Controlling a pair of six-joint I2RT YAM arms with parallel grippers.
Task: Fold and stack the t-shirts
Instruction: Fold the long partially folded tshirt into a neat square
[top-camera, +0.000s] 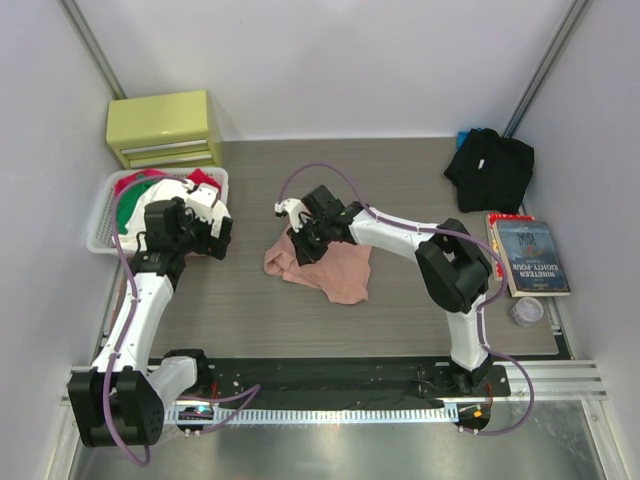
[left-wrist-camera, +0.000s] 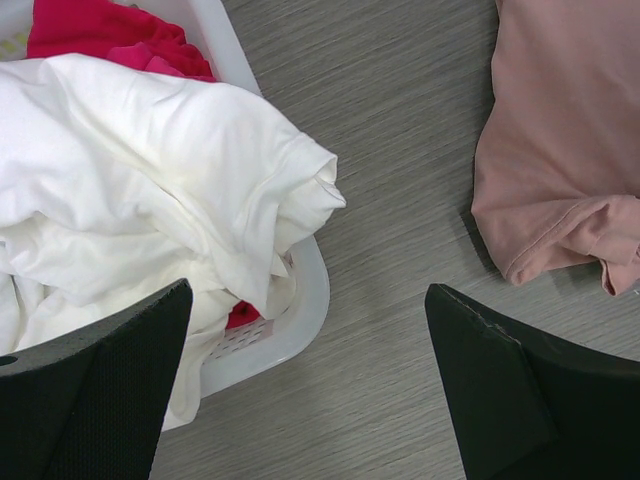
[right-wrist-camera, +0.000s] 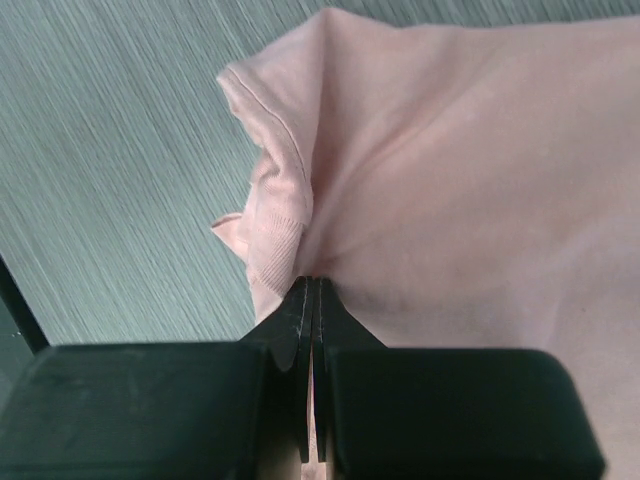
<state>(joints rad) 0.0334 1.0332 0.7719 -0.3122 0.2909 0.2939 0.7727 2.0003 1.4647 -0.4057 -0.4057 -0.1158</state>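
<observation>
A grey-brown wood-grain table (top-camera: 400, 320) is seen from above, with two robot arms mounted at its near edge. A crumpled salmon-pink cotton t-shirt (top-camera: 325, 268) lies in a loose heap at the middle of the table. The right gripper (top-camera: 300, 228) is down on the far left edge of that heap. In the right wrist view its black fingers (right-wrist-camera: 285, 325) are clenched together on a pinched fold of the pink cloth (right-wrist-camera: 470, 170), right beside a stitched hem. The left gripper (top-camera: 200, 225) hovers over the right-hand corner of a white perforated plastic laundry basket (top-camera: 100, 235) at the table's left side. Its jaws are spread wide and grasp nothing. The left wrist view shows a rumpled white garment (left-wrist-camera: 150, 180) spilling over the basket rim (left-wrist-camera: 300, 310), with red cloth (left-wrist-camera: 100, 30) behind it and the pink t-shirt (left-wrist-camera: 560, 180) lying apart on the table to the right. A black t-shirt (top-camera: 490, 168) sits bunched in the far right corner. Near it, along the right edge, lies a dark blue paperback book (top-camera: 530, 257); its small cover lettering appears to read "NINETEEN EIGHTY-FOUR". A yellow-green metal drawer cabinet (top-camera: 165, 128) stands at the far left, behind the basket.
</observation>
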